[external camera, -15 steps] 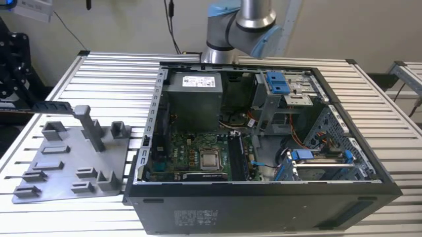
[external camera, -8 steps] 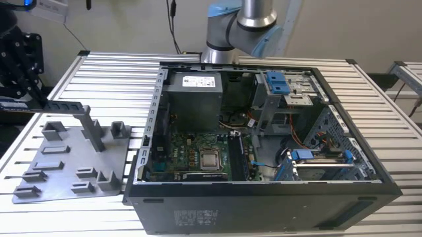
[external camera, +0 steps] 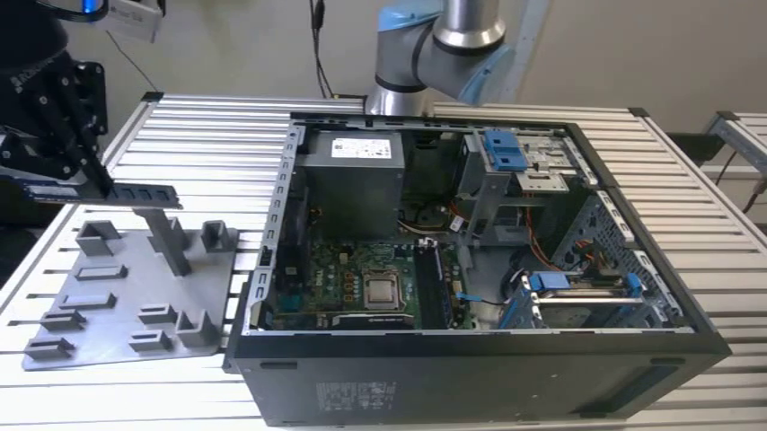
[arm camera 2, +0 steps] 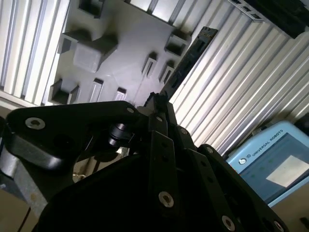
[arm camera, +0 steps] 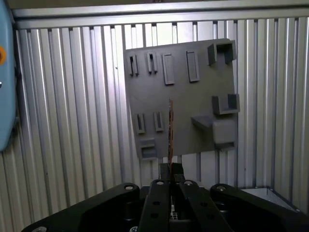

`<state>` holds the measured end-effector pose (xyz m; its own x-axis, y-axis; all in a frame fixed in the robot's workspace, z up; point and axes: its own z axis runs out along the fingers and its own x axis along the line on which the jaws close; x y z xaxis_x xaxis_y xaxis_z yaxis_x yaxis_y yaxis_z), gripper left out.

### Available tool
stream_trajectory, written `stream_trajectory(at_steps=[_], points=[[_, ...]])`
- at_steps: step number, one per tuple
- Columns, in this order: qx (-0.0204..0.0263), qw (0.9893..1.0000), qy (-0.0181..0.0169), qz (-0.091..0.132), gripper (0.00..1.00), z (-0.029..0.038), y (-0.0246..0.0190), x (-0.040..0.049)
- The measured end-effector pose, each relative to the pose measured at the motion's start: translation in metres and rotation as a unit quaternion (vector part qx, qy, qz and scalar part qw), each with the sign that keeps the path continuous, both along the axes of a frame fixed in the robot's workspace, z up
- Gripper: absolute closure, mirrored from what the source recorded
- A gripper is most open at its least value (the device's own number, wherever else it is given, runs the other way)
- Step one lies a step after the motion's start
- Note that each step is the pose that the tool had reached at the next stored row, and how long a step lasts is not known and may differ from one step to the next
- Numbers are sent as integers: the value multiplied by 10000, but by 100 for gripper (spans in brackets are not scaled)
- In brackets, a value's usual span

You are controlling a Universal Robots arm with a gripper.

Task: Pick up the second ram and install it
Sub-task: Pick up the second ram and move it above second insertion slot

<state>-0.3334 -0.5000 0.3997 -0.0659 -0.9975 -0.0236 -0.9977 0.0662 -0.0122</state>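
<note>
The second ram (external camera: 142, 195) is a thin dark stick held level above the grey holder plate (external camera: 120, 301), at the exterior view's left. My black gripper (external camera: 82, 182) is shut on the middle of it. In the second wrist view the ram (arm camera 2: 190, 55) sticks out from the closed gripper (arm camera 2: 157, 102) over the plate (arm camera 2: 125, 43). In the first wrist view the ram (arm camera: 170, 130) shows edge-on, rising from the gripper (arm camera: 170, 169). The open computer case (external camera: 480, 368) lies to the exterior view's right, with the green motherboard (external camera: 341, 287) and its long black slots (external camera: 432, 287) inside.
The grey holder plate carries several raised posts and brackets (external camera: 168, 238). Everything rests on a ribbed metal table (external camera: 204, 135). The arm's base (external camera: 414, 63) stands behind the case. A blue-edged pendant (arm camera 2: 270, 164) lies beside the table.
</note>
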Motion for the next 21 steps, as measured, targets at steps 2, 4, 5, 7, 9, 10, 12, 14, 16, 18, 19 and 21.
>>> stream_trajectory(at_steps=[2,4,5,7,9,10,12,14,16,18,19,21], points=[[0,10000,4,0,86,0,0,63],[1,10000,7,0,86,-1,0,124],[0,10000,10,0,86,0,0,158],[0,10000,13,0,86,0,0,223],[0,10000,16,0,86,0,0,286],[0,10000,17,0,86,0,0,318],[0,10000,21,0,86,0,0,384],[0,10000,24,0,86,0,0,450],[0,10000,27,0,86,0,0,517],[0,10000,30,0,86,0,0,586],[0,10000,32,0,86,0,0,619],[0,10000,35,0,86,0,0,685]])
